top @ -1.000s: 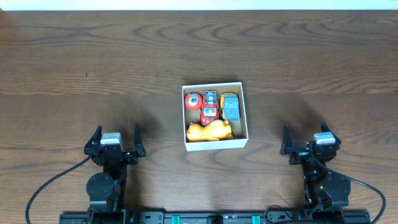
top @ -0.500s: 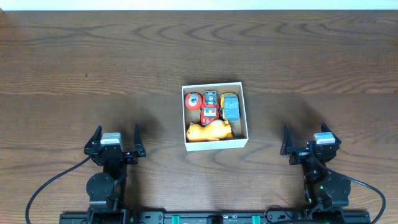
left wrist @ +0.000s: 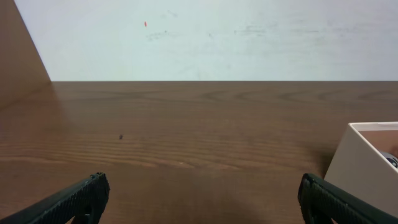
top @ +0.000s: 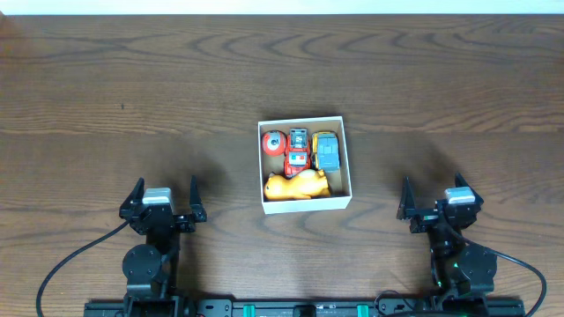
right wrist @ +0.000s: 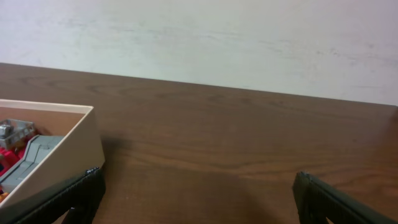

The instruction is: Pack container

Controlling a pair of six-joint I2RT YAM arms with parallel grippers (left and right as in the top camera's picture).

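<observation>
The container, a small white-walled square box, stands at the table's middle. Inside lie a yellow toy, a red round toy, a red toy car and a grey and yellow toy car. My left gripper is open and empty near the front left. My right gripper is open and empty near the front right. The container's wall shows at the right edge of the left wrist view and at the left of the right wrist view, with toys inside.
The dark wooden table stretches all round the container. A pale wall rises behind its far edge. Black cables run from each gripper toward the front edge.
</observation>
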